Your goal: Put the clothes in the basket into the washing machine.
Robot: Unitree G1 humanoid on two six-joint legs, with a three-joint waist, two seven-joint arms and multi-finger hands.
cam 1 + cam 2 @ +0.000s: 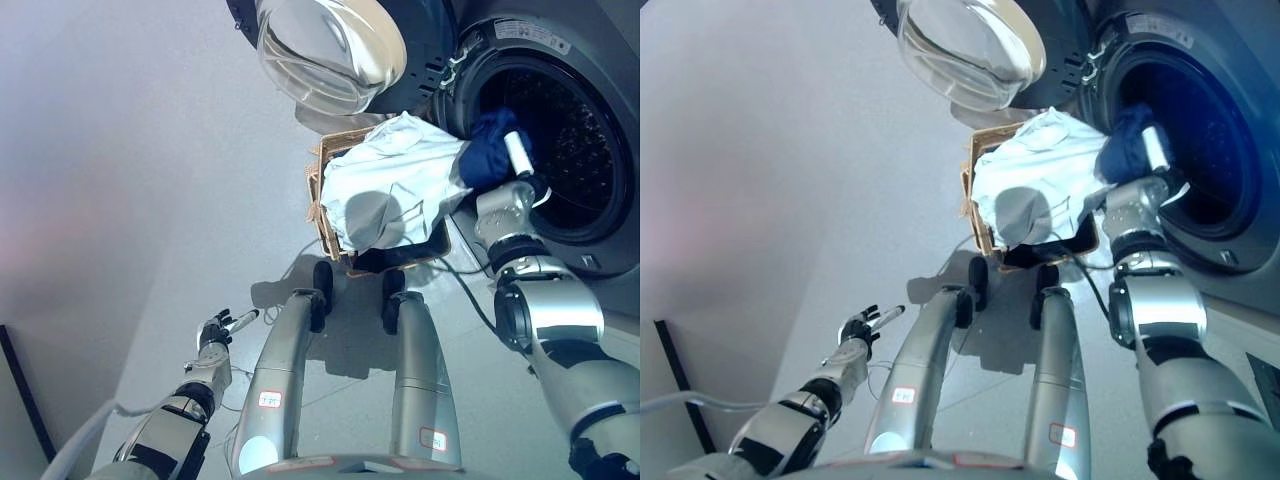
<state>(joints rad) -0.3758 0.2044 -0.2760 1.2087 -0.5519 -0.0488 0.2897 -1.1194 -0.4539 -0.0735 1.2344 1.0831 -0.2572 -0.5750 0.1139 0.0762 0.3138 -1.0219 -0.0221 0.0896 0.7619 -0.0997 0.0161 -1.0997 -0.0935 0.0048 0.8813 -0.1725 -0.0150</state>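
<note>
A wicker basket (322,205) stands on the floor before the washing machine (590,120), with a pale blue-white garment (385,180) heaped over it. My right hand (515,165) is shut on a dark navy garment (488,148) at the rim of the machine's drum opening (575,140). The round glass door (330,45) hangs swung open to the left of the drum. Low at the left, my left hand (215,335) hangs open over the floor and holds nothing.
Grey floor (130,180) spreads to the left of the basket. A dark strip (25,400) lies at the lower left edge.
</note>
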